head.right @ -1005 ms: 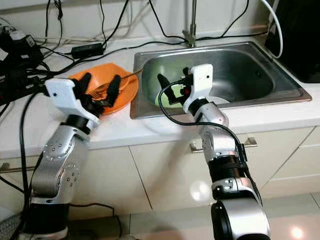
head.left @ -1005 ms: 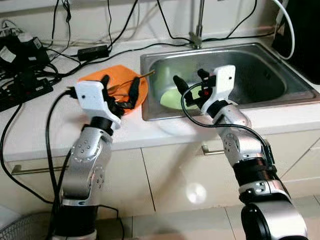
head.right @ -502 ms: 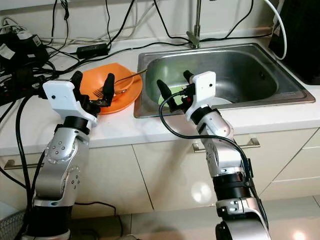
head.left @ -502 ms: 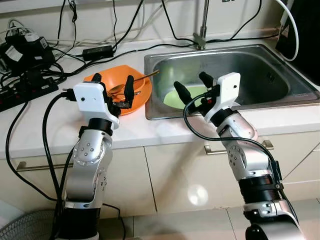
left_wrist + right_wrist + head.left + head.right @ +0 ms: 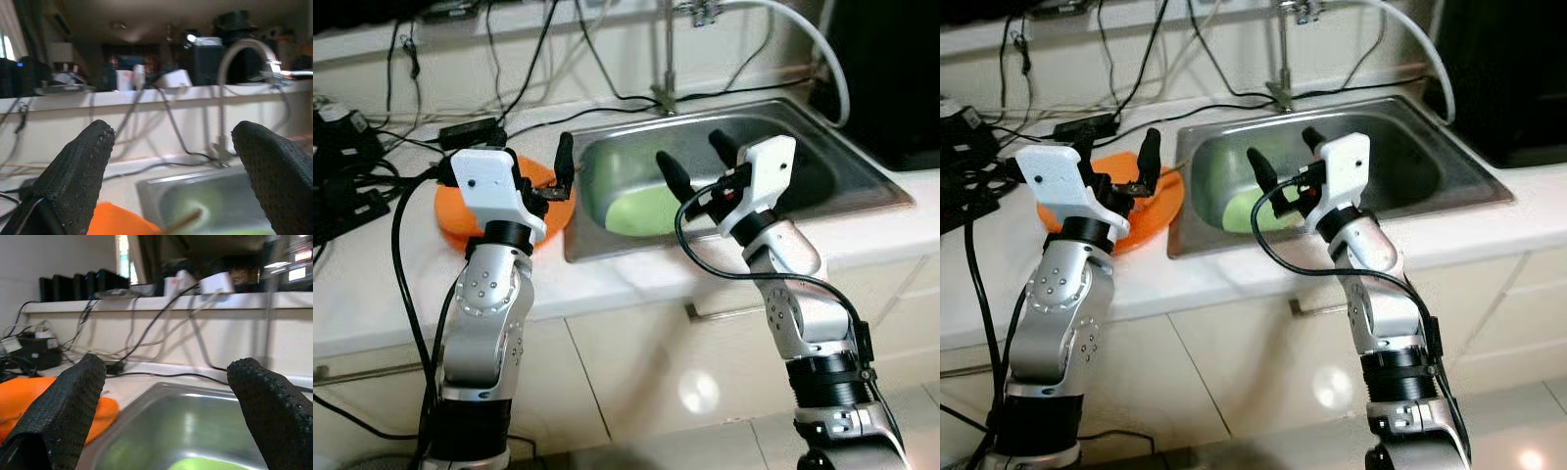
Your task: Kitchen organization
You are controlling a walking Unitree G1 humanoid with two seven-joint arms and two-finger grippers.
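Both arms now reach higher. Left pincer (image 5: 540, 176) hangs spread over the orange plate (image 5: 452, 217) on the desk (image 5: 607, 284) near the sink (image 5: 862, 191); right pincer (image 5: 697, 164), spread, hovers above the green plate (image 5: 641, 211) inside it. Nothing is grasped yet.

A white counter (image 5: 372, 294) runs along a pale wall (image 5: 607, 49). Black cables (image 5: 499, 78) trail down the wall and across the counter, where a black power adapter (image 5: 470, 130) lies among them. More dark plugs and cords (image 5: 342, 176) are bunched at the left end. White cabinet doors (image 5: 636, 362) with a metal handle (image 5: 705, 311) sit below, above a glossy tiled floor (image 5: 705, 446).
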